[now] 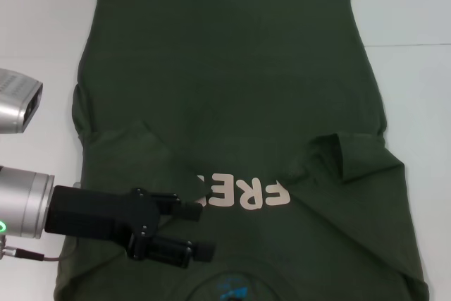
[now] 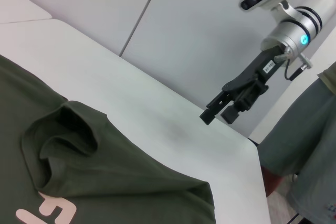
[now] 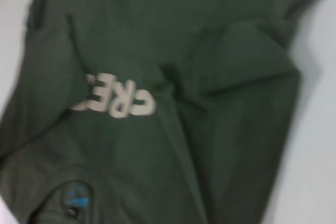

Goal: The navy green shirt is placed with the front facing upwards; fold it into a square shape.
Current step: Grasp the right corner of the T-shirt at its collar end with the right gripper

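Observation:
The navy green shirt (image 1: 232,89) lies flat on the white table (image 1: 416,89), front up, with the collar and its blue mark (image 1: 232,290) at the near edge. Pale lettering (image 1: 246,194) crosses the chest. Both sleeves are turned inward: one (image 1: 134,146) on the left, one (image 1: 345,156) on the right. My left gripper (image 1: 204,230) hovers open over the shirt's near left part, just left of the lettering, holding nothing. In the left wrist view my right gripper (image 2: 219,113) hangs open above the table's edge, beyond the shirt (image 2: 131,182). The right wrist view looks down on the shirt (image 3: 210,129).
Bare table (image 2: 157,108) lies between the folded sleeve (image 2: 63,135) and the right gripper. A person in grey clothing (image 2: 299,145) stands just past that table edge. A grey wall runs behind.

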Available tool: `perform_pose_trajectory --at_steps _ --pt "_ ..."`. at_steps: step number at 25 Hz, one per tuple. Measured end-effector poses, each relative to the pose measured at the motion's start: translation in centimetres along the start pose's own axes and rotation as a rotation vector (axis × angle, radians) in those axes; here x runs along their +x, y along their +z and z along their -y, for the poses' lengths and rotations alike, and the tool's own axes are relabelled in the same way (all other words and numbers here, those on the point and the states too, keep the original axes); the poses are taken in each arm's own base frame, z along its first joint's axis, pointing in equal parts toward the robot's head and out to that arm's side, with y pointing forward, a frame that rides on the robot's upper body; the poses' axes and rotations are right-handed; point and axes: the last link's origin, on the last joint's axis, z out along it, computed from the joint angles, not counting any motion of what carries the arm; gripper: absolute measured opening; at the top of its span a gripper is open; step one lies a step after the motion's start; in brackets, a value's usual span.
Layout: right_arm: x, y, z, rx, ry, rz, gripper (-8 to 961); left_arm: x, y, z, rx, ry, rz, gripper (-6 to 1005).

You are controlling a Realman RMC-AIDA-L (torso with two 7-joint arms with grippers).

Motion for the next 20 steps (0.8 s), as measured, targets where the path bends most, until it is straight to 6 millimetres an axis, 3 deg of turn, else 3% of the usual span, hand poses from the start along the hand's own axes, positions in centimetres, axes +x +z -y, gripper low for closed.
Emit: perform_pose_trajectory --at_steps 11,20 --pt "-1.6 2.9 -1.6 0.087 -0.016 -0.201 814 -0.3 0.0 -0.1 -0.003 -0.013 -0.002 887" --pt "-2.3 5.0 -2.4 0.087 -0.030 -0.269 821 -0.5 0.4 0.0 -0.003 -0.018 -0.008 882"
